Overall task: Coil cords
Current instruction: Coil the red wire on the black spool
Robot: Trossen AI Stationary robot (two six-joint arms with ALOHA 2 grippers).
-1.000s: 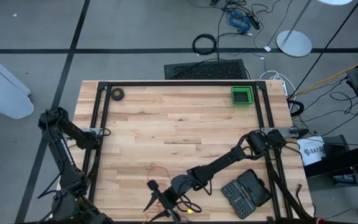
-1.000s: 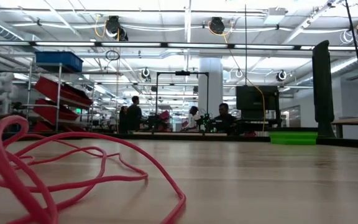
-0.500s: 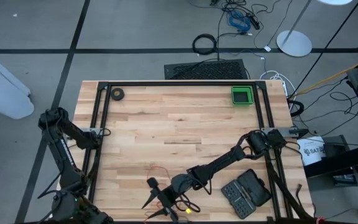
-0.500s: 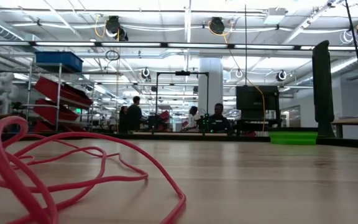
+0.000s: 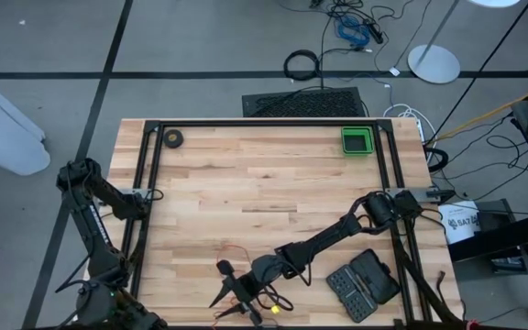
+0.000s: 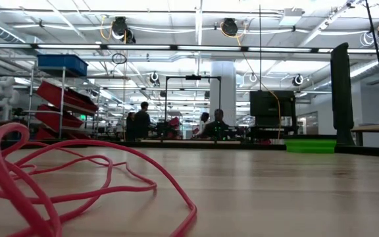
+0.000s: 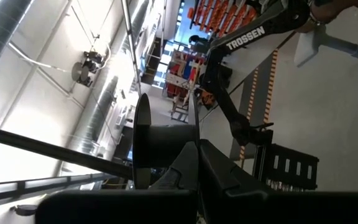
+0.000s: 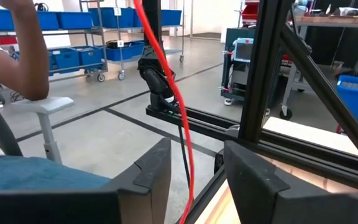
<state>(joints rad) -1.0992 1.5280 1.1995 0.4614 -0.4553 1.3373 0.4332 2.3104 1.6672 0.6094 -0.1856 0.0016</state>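
The cord is a thin red wire [image 5: 234, 254] lying in loose loops near the table's near edge. It fills the left foreground of the low view [image 6: 77, 178], resting on the wood. My right gripper [image 5: 223, 289] is open and well above these loops, reaching in from the right. In the right wrist view the wire [image 8: 182, 143] runs through the gap between its two fingers. My left gripper [image 7: 197, 168] waits off the table's left side, pointing roughly level, fingers together. My right gripper has the red wire [image 8: 185, 168] running through the gap between its open fingers [image 8: 154, 180]. I cannot tell whether either finger touches it. The wire is slack.
A green tray [image 5: 357, 140] stands at the far right and a small dark tape roll [image 5: 172, 138] at the far left. A black case [image 5: 363, 284] lies at the near right. Black frame rails [image 5: 264, 124] border the table. A person sits by the table's near side.
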